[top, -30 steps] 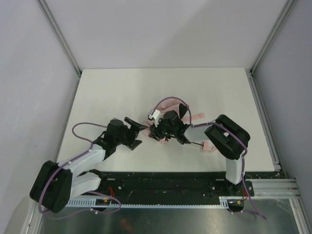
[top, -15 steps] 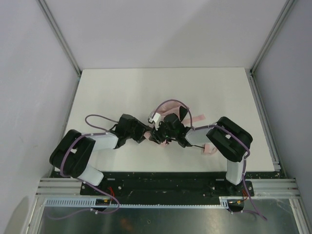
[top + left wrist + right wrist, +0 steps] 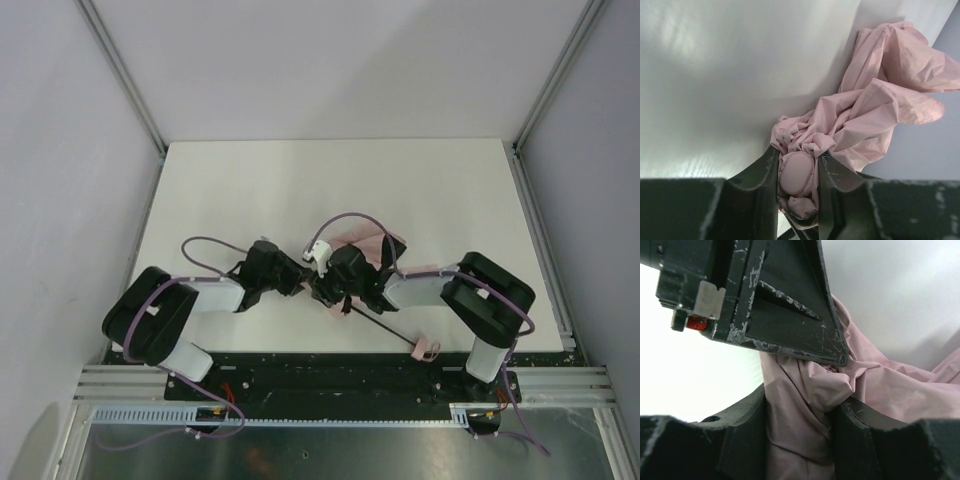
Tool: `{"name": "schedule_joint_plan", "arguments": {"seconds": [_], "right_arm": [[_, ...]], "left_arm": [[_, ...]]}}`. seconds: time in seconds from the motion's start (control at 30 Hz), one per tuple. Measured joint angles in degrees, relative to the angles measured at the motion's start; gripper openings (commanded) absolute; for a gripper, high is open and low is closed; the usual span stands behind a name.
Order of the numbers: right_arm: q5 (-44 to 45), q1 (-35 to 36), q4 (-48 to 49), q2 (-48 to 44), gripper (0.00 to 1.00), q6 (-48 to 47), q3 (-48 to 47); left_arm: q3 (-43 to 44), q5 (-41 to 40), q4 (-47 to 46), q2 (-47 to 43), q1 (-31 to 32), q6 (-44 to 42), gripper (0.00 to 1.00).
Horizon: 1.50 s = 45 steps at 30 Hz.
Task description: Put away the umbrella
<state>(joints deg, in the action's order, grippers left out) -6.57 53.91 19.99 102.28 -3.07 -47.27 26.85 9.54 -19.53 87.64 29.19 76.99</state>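
Note:
The umbrella (image 3: 372, 246) lies bunched near the table's front middle, pale pink fabric under both grippers. Its thin black shaft (image 3: 385, 328) runs diagonally to a small pink handle (image 3: 428, 349) at the front edge. My left gripper (image 3: 303, 281) comes in from the left. In the left wrist view it (image 3: 797, 170) is shut on a rounded pink knob (image 3: 796, 172) wrapped in fabric. My right gripper (image 3: 332, 287) meets it from the right. In the right wrist view it (image 3: 800, 427) holds a fold of umbrella fabric (image 3: 800, 405), which fills the gap between its fingers.
The white table (image 3: 250, 190) is walled by grey panels left, right and back, with aluminium posts at the corners. A black rail (image 3: 330, 370) runs along the front edge, right beside the handle. The left gripper's finger (image 3: 785, 305) hangs close above the right gripper's.
My left arm swung right to the umbrella and its jaws closed on the pink knob. The right arm shifted slightly toward the front, and the shaft and handle swung out toward the front edge.

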Motion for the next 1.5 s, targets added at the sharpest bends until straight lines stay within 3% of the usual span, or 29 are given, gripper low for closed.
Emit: {"name": "schedule_joint_plan", "arguments": {"seconds": [0.07, 0.2, 0.37, 0.47, 0.63, 1.03, 1.17, 1.43, 1.5], "right_arm": [[0.48, 0.76, -4.2, -2.71, 0.72, 2.6, 0.13], [0.52, 1.55, -14.45, -12.63, 0.82, 6.82, 1.01], [1.22, 2.21, -20.02, -24.5, 0.86, 9.97, 1.03], [2.16, 3.34, -20.61, -26.67, 0.87, 10.36, 1.01], [5.16, 6.21, -21.42, -23.12, 0.83, 9.38, -0.2], [26.45, 16.33, -21.16, -3.19, 0.76, -0.15, -8.66], [30.91, 17.31, -18.56, 0.72, 0.65, -2.78, -10.47], [31.67, 16.37, -16.7, 5.14, 0.1, -4.44, -12.79], [28.3, 15.47, -16.81, 5.51, 0.02, -5.01, -13.2]], "left_arm": [[-0.85, 0.68, 0.37, -1.64, 0.85, -1.03, 0.0], [-2.25, -0.61, 1.51, -4.46, 0.57, -2.19, 0.0], [-4.11, -2.84, 3.65, -8.59, 0.26, -2.05, 0.0], [-5.29, -5.01, 6.34, -12.28, 0.26, -1.51, 0.0], [-5.64, -7.91, 11.52, -16.76, -0.46, 0.68, 0.0], [-5.84, -8.52, 13.94, -17.25, -2.6, 4.52, 0.0], [-5.84, -8.55, 14.51, -17.25, -2.75, 5.62, 0.0], [-5.84, -8.55, 15.72, -17.0, -3.26, 7.34, 0.0], [-5.9, -9.07, 16.17, -17.18, -3.41, 7.28, 0.0]]}}
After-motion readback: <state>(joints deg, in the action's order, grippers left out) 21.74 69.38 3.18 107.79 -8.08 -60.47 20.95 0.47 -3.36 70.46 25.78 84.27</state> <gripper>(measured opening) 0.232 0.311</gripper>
